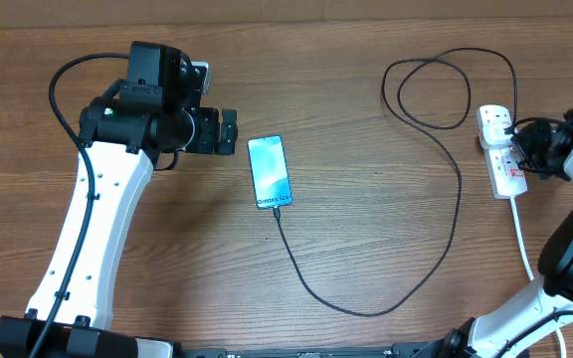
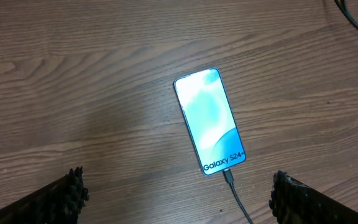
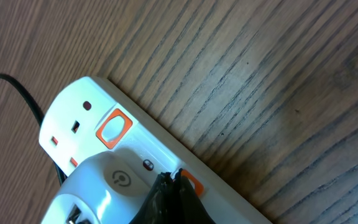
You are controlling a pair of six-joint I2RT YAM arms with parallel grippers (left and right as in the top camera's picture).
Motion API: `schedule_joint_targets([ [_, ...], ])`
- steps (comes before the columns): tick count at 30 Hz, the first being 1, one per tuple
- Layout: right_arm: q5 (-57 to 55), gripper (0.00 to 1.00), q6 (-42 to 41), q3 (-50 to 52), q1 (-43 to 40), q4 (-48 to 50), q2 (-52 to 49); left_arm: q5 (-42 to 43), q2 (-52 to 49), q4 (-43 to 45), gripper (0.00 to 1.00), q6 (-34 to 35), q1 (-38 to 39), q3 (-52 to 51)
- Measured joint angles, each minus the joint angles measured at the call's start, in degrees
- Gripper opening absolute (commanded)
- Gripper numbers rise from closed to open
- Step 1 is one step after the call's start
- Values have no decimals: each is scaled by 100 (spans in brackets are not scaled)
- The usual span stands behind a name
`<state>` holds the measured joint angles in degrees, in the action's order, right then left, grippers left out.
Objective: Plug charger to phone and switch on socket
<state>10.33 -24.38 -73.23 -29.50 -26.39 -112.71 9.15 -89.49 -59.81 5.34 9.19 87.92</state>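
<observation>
Right wrist: my right tool (image 3: 169,199), fingers together, empty, touches the red switch (image 3: 191,182) of the socket (image 3: 92,118).
Socket runs up-left from my tip; phone (image 1: 270,171), charger (image 1: 446,229) plugged in, lies nearer my left arm (image 1: 88,229).

In the right wrist view the socket (image 3: 98,155) runs off the bottom edge. The right hand (image 3: 169,196), fingertips together, covers most of the second orange switch (image 3: 192,183), so its position cannot be told. The left hand (image 2: 180,194) and the charger (image 2: 240,200) are cut off by their view's bottom edge.
</observation>
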Motion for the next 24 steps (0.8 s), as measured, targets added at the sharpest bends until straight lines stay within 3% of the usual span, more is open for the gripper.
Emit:
schedule_joint_targets([
  [24, 302, 4, 133, -162, 0, -472, -116, 0, 0, 0, 100, 0, 0, 0],
])
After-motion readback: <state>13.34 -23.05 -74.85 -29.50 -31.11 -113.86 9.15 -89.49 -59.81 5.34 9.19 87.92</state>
